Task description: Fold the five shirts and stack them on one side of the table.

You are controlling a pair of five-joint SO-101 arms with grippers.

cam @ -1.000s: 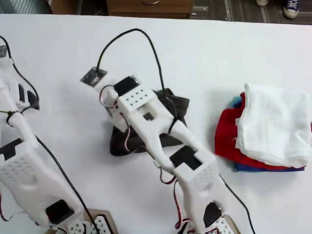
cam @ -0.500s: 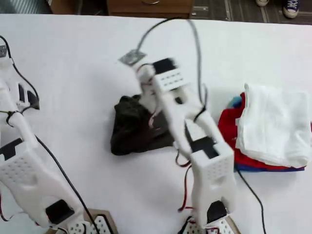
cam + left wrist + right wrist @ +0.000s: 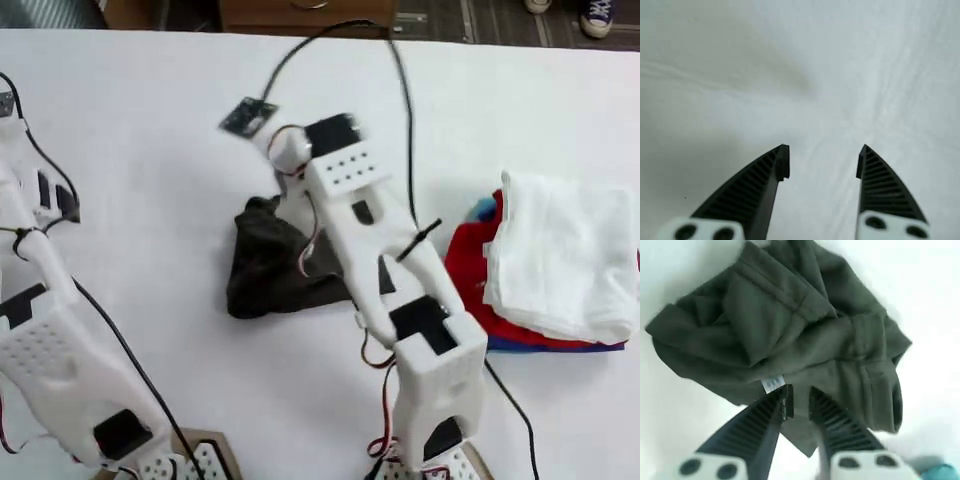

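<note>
Shirt, dark grey-green, lies crumpled near the middle of the white table, partly under the right arm. We see it loosely bunched rather than folded flat, with overlapping flaps, a seam ridge and a small white label at one edge. To its side, well apart from it, sits the stack: a white shirt on top, red beneath, blue at the bottom.

The right gripper hangs over the shirt's edge just beside the label, its two ribbed fingers parted by only a narrow gap, with nothing held between them. The left gripper is spread wide over bare table, holding nothing.

We judge the shirt light, soft and limp. It will sag and drape from any single pinch, and loose layers may slide apart and undo the fold when lifted. A pinch on a flat single layer would likely slip or catch only the top ply. We think the better hold is on a thick edge, a hem or the doubled seam, with several layers taken together. A second hold at the far side would keep it from unrolling.
</note>
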